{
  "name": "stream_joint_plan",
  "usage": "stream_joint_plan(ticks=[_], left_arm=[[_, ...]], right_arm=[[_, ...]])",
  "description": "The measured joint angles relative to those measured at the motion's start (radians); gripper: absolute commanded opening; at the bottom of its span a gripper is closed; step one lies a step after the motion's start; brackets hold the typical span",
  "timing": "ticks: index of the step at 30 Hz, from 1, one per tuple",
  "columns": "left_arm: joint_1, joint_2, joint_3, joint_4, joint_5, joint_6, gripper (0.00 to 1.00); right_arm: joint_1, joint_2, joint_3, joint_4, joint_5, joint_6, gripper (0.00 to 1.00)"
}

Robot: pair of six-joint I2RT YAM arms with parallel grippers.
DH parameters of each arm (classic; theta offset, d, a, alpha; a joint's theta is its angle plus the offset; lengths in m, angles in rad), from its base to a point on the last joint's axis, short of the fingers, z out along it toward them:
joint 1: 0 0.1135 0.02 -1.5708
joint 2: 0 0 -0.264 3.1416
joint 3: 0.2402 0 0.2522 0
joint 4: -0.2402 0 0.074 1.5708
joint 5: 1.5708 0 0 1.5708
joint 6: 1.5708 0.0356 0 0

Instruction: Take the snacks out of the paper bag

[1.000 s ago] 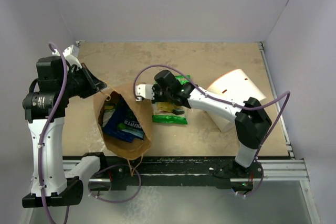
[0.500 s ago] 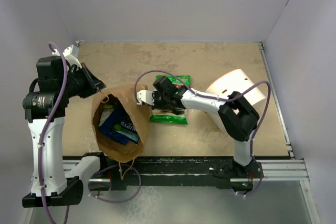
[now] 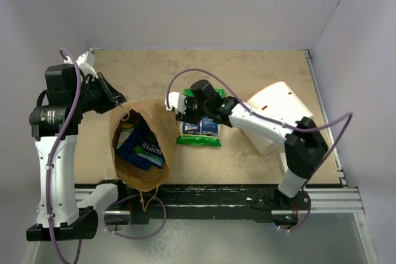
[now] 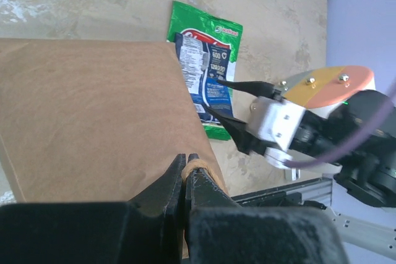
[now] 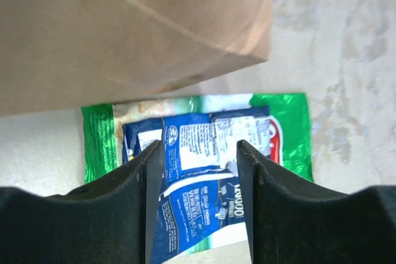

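Note:
The brown paper bag [image 3: 162, 129] stands open at the left, with a dark blue snack [image 3: 146, 150] and a green one [image 3: 128, 132] inside. My left gripper [image 3: 119, 103] is shut on the bag's twisted handle [image 4: 197, 162] at the rim. Just right of the bag a blue packet [image 5: 204, 183] lies on top of a green packet [image 5: 289, 129] on the table. My right gripper [image 5: 199, 150] hovers open directly above the blue packet [image 3: 202, 128], its jaws apart and holding nothing. In the left wrist view the right gripper [image 4: 211, 94] points at the same blue packet [image 4: 209, 75].
A white cylindrical container [image 3: 277, 110] lies on its side at the right, behind the right arm. The metal rail [image 3: 334, 199] runs along the near edge. White walls close the table at the back and sides.
My right gripper has opened and let go of the blue packet, which now lies on the green packet. The gripper is still close beside the bag. The left gripper kept its hold.

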Motion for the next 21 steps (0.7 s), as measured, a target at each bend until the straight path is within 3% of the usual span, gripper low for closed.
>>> stream_joint_plan(ticks=[3,11,14,17,19,21], left_arm=[[0.000,0.019,-0.008,0.019,0.041,-0.018,0.00],[0.000,0.062,-0.057,0.098,0.199,-0.074,0.00],[0.000,0.070,-0.085,0.138,0.269,-0.106,0.00],[0.000,0.084,-0.103,0.186,0.323,-0.142,0.00],[0.000,0.090,-0.104,0.221,0.353,-0.161,0.00],[0.000,0.092,-0.104,0.266,0.391,-0.188,0.00]], right_arm=[[0.000,-0.080,-0.002,0.027,-0.027,0.061,0.63],[0.000,-0.229,-0.135,0.141,-0.163,0.224,0.67],[0.006,-0.277,-0.188,0.157,-0.244,0.269,0.82],[0.025,-0.318,-0.195,0.171,-0.304,0.307,0.87],[0.051,-0.349,-0.195,0.186,-0.327,0.328,0.99],[0.078,-0.374,-0.193,0.198,-0.339,0.354,1.00]])
